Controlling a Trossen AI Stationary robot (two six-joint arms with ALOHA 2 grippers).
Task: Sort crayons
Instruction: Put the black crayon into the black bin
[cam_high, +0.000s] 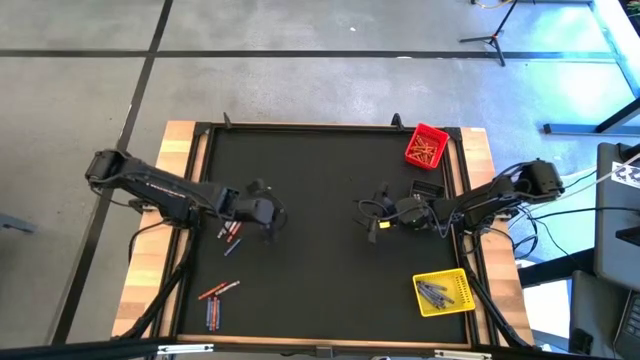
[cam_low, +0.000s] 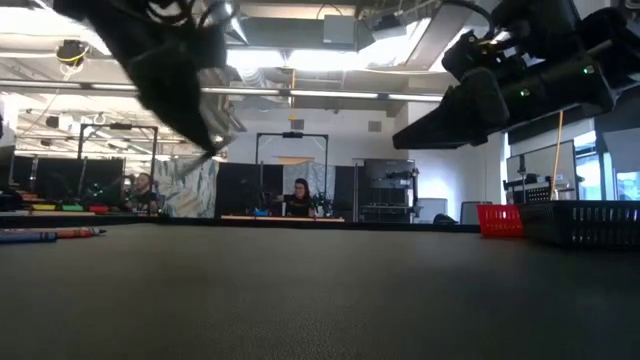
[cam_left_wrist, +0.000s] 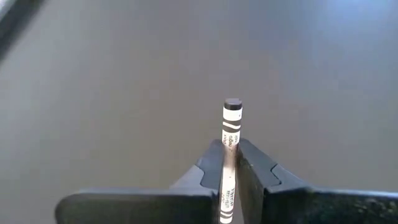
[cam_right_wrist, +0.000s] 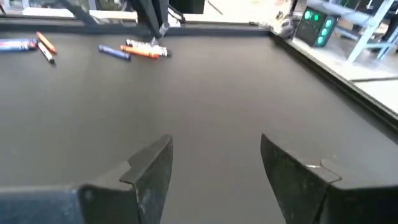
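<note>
From above, the dark bench (cam_high: 320, 290) carries both arms reaching toward the middle. The left pincer (cam_high: 268, 216) sits left of centre, just beside a small scatter of crayons (cam_high: 232, 236), red-orange and blue. A second little group of crayons (cam_high: 215, 300) lies nearer the front left edge, well apart from the first. The right pincer (cam_high: 375, 212) hangs right of centre over bare mat. At the far right corner stands the red bin (cam_high: 428, 146) with red-orange sticks inside; at the near right corner, the yellow bin (cam_high: 444, 292) holds blue ones.

Down at bench level, the left arm comes in dark and blurred from the upper left, the right arm from the upper right. A few crayons (cam_low: 45, 236) lie flat at the far left, and the red bin (cam_low: 500, 220) shows at the right beside a dark basket (cam_low: 585, 222). People sit at desks in the room beyond.

Left wrist camera: the pincer (cam_left_wrist: 231, 163) is clamped together on a black crayon (cam_left_wrist: 231, 124), which stands out between the fingers with its flat end showing.

Right wrist camera: the fingers (cam_right_wrist: 152, 168) stand wide apart, nothing between them, bare mat below. Far across the bench, loose crayons (cam_right_wrist: 138, 51) lie beneath the other arm.
</note>
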